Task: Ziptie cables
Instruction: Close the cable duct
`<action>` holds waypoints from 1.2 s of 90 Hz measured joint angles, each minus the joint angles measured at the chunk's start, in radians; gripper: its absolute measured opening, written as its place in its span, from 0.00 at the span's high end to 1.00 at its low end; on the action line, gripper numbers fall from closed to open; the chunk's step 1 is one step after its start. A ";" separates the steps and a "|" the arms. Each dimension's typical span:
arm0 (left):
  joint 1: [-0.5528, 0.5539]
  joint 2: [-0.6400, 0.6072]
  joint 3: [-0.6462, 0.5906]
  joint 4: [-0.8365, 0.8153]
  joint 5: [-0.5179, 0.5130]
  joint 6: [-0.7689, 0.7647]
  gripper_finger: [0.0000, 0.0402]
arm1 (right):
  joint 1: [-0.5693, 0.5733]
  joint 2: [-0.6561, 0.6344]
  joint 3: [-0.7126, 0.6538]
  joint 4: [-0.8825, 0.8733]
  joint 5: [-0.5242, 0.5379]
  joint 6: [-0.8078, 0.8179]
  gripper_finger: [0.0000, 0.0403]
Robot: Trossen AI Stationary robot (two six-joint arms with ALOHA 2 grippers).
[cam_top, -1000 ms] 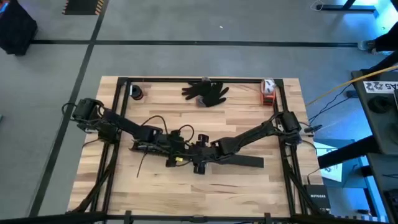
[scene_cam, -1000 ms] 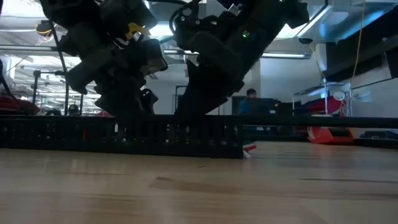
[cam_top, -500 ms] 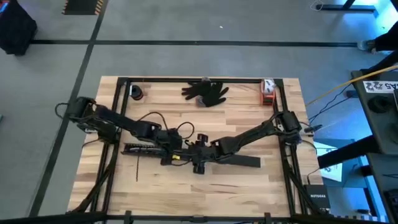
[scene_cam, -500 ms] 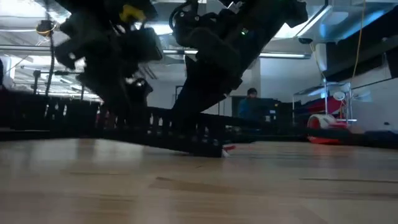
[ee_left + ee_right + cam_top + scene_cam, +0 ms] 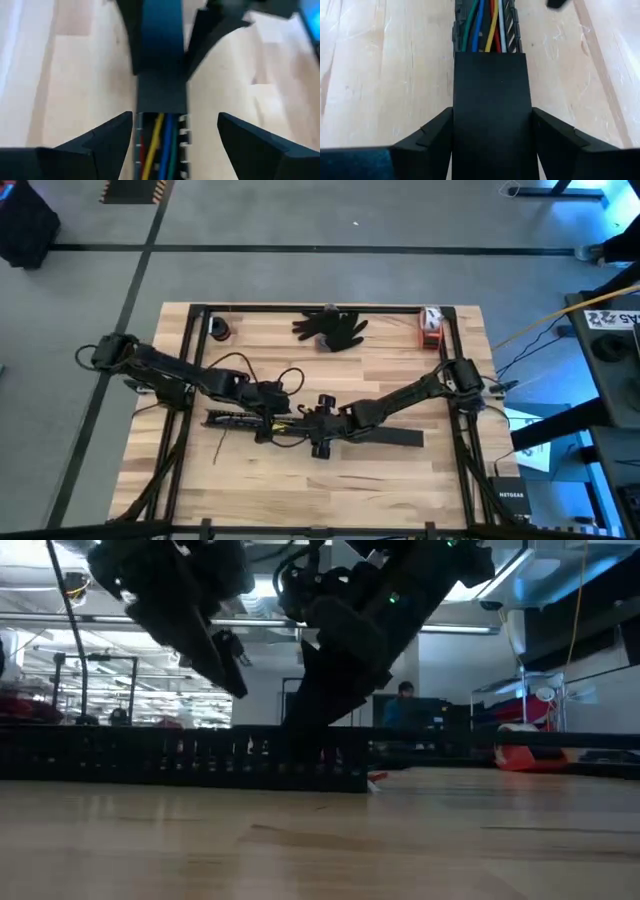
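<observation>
The cables, green, blue, yellow, red and white, lie side by side inside a long black slotted bar on the table's middle. A flat black cover closes the bar's right part. My right gripper is shut on that cover. My left gripper hangs open over the bar's uncovered stretch. In the left wrist view its fingers stand wide on either side of the cables without touching them. In the low view the bar lies level on the table. My right gripper pinches the black cover by its two long sides between its two fingers, a short way back from the cover's end where the cables come out. It comes slanting down from the table's right. The covered bar lies flat on the table.
A black glove lies at the far edge, with a red and white object at the far right corner and a small dark roll at the far left. A thin strip lies near the bar's left end. Black frame rails border the table.
My left gripper has gone toward the table's left edge along the bar and has risen. The bar's left end tipped up from the table half a second ago and now lies level again.
</observation>
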 joint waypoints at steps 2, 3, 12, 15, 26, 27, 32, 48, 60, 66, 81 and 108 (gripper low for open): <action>-0.005 0.000 0.000 -0.001 -0.011 0.000 0.28 | 0.000 0.000 0.000 0.000 0.000 0.000 0.44; -0.008 0.001 0.000 -0.001 -0.016 0.000 0.28 | 0.000 0.000 0.000 0.000 0.000 0.000 0.44; -0.028 0.016 -0.018 0.018 -0.052 -0.013 0.28 | 0.000 0.000 0.000 0.000 -0.001 -0.001 0.44; -0.033 0.024 -0.028 0.019 -0.067 -0.020 0.28 | 0.000 0.000 0.000 0.000 -0.001 -0.003 0.44; -0.045 0.048 -0.061 0.031 -0.153 -0.037 0.28 | 0.000 0.000 0.000 0.001 0.007 -0.003 0.44; -0.045 0.050 -0.063 0.034 -0.159 -0.037 0.28 | 0.000 0.000 0.000 0.001 0.008 -0.004 0.44; -0.046 0.055 -0.070 0.054 -0.168 -0.028 0.28 | 0.001 0.000 0.000 0.001 0.009 -0.004 0.44; -0.046 0.059 -0.076 0.103 -0.112 -0.029 0.28 | 0.001 0.000 -0.001 0.000 0.010 -0.007 0.44; -0.046 0.041 -0.076 0.105 -0.095 -0.041 0.28 | 0.001 0.000 -0.001 0.000 0.008 -0.006 0.44; -0.046 0.040 -0.076 0.116 -0.094 -0.038 0.28 | 0.001 0.000 -0.001 0.001 0.008 -0.006 0.44; -0.044 0.086 -0.099 0.130 -0.094 -0.001 0.28 | 0.001 0.000 -0.001 0.001 0.008 -0.006 0.44; -0.038 0.102 -0.106 0.152 -0.189 -0.014 0.29 | 0.001 0.001 -0.002 0.005 0.014 -0.003 0.44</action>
